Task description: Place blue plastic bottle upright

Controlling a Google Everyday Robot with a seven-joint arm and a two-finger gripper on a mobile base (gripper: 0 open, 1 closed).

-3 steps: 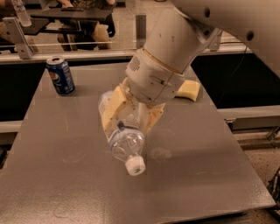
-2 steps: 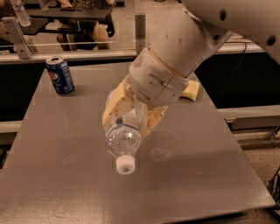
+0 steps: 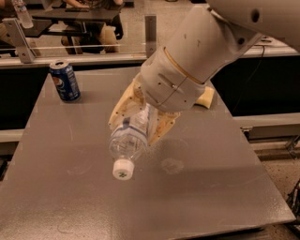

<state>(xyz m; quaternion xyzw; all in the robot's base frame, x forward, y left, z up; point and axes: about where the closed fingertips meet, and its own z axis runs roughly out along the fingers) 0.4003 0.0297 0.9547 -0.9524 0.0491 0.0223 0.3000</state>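
The blue plastic bottle [image 3: 127,140] is clear with a white cap [image 3: 122,169] and a pale blue-and-white label near its upper part. My gripper [image 3: 140,121] is shut on its body, with cream fingers [image 3: 123,107] on both sides. The bottle hangs tilted above the middle of the grey table [image 3: 211,187], cap pointing down and toward the camera. My white arm [image 3: 197,56] reaches in from the upper right and hides the bottle's base.
A dark blue Pepsi can [image 3: 64,80] stands upright at the table's far left corner. A cream foam-like piece [image 3: 205,97] lies behind my arm at the far right. A metal rail [image 3: 70,57] and a small distant clear bottle [image 3: 22,13] sit beyond the table.
The held bottle has swung left and its cap has risen a little. The arm has shifted to the right in view.
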